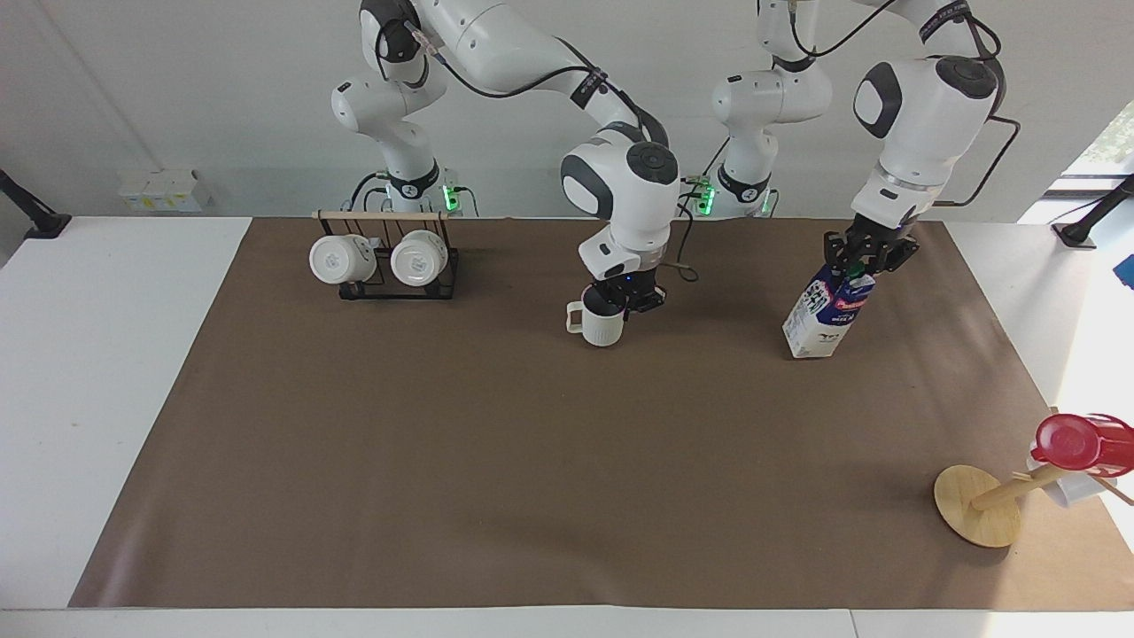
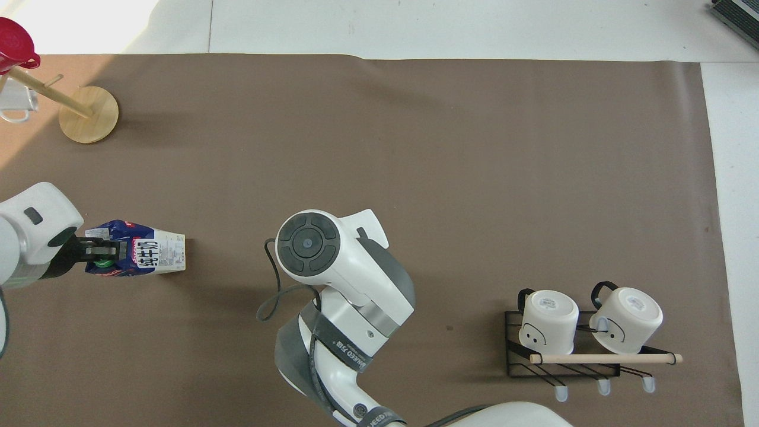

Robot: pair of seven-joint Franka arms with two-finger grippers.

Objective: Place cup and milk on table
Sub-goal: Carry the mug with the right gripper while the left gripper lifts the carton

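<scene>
Now both carry their loads: right hand (image 1: pixel 625 302) clamps the cup (image 1: pixel 601 323) by its rim over mid-surface (image 1: pixel 532 461), left hand (image 1: pixel 858 261) pinches the tilted milk (image 1: pixel 819 315) top; next, lower both gently, then release

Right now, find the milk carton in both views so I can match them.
Facing view: the milk carton is at upper right, its top held in the left gripper.
Overhead view: the milk carton is at the left edge, at mid-height.
Shared landmark: the round wooden stand base, farther from the robots than the carton.
</scene>
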